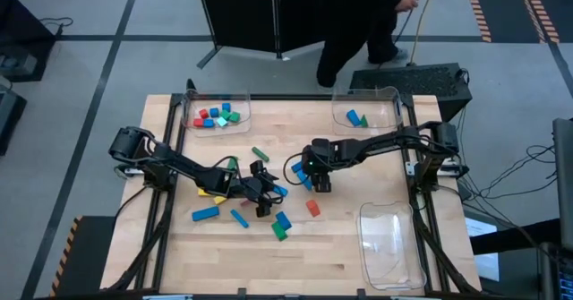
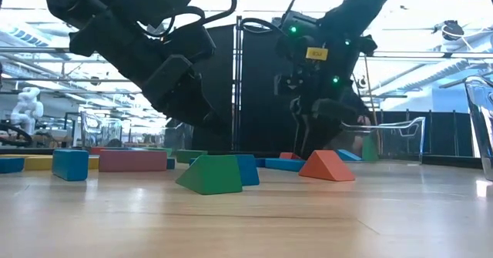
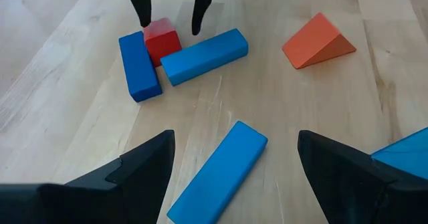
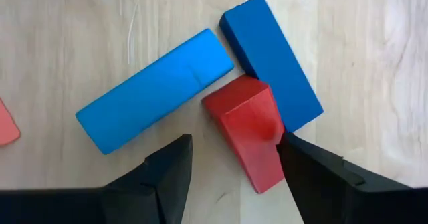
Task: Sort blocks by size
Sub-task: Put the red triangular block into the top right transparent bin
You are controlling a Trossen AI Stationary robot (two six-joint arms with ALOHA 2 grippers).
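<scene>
Seen from above, two dark arms meet near the middle of the wooden counter, where most of the blocks lie loose. The left pincer sits just beside the right pincer. More blocks fill a clear tray at the counter's far left corner, one blue block and one green block lie in a second tray at the far right, and a third tray stands at the near right. A person in dark clothes stands beyond the counter.

At counter height, a green wedge and an orange wedge show their sloped sides, a shape the overhead camera hides.

The left wrist camera shows its fingers wide apart over a blue bar, with the orange wedge beyond.

The right wrist camera shows that pincer's fingers apart, straddling a red block, one finger touching it. That red block is wedged against two blue bars.
</scene>
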